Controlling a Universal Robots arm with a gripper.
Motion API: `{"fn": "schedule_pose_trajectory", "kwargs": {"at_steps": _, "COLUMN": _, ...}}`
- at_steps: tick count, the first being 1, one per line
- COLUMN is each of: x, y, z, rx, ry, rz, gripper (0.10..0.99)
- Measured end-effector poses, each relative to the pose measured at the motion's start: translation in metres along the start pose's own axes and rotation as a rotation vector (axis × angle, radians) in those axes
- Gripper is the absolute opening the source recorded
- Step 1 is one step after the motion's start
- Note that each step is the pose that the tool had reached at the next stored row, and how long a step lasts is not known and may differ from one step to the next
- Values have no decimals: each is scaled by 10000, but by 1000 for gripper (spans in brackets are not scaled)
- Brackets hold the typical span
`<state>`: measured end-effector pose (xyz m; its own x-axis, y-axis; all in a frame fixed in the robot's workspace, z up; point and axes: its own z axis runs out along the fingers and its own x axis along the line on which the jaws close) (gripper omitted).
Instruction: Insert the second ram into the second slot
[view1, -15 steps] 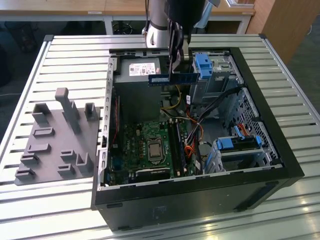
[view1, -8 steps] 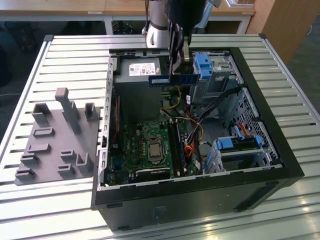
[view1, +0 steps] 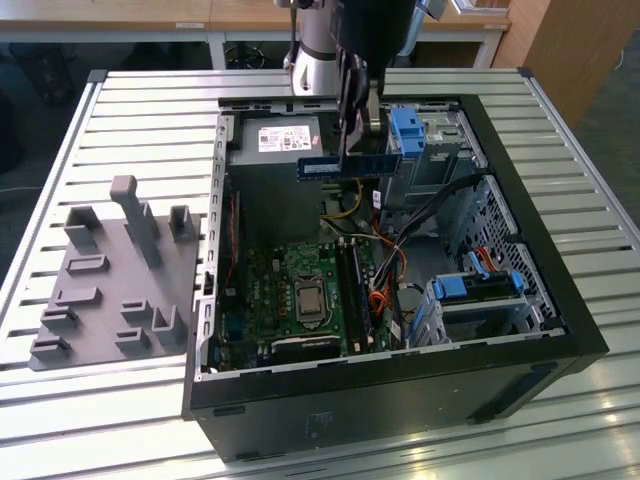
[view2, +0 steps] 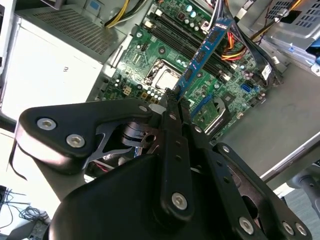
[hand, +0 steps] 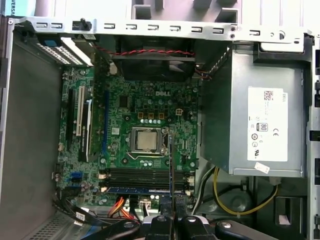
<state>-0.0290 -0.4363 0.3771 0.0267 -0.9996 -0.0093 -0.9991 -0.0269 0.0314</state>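
Clenching the ram (view1: 325, 167) between its fingers, the tool (view1: 352, 148) hangs above the open case (view1: 400, 395), which lies on its side on the slatted tabletop (view1: 120, 120). The ram is a thin blue stick held in the air with its long edge level. In the exterior view it sits over the far end of the case, between the power supply (view1: 285, 140) and a blue bracket (view1: 408, 128), and touches neither. In the second wrist view the tool (view2: 175, 97) pinches the ram near its middle, and one end of the stick reaches out over the board (view2: 165, 55).

The green board (view1: 270, 290) lies flat on the floor of the case, with the processor (view1: 308, 298) near its middle and the long dark slots (view1: 355, 285) just beside it. In the first wrist view another blue stick (hand: 140, 190) already sits in one of the slots (hand: 145, 176), while the slots next to it are bare. The case also holds a fan (hand: 150, 62), orange cables (view1: 385, 285) and a second blue bracket (view1: 478, 287) at the near corner on the exterior view's right.

A grey fixture (view1: 110, 280) with upright posts rests on the tabletop beside the case, on the exterior view's left.
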Motion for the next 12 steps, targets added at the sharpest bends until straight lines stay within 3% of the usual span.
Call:
{"fn": "schedule_pose_trajectory", "kwargs": {"at_steps": 4, "x": 39, "y": 12, "z": 5, "rx": 172, "ry": 3, "rz": -6, "gripper": 137}}
{"fn": "schedule_pose_trajectory", "kwargs": {"at_steps": 12, "x": 115, "y": 15, "z": 24, "rx": 175, "ry": 4, "rz": 24, "gripper": 137}}
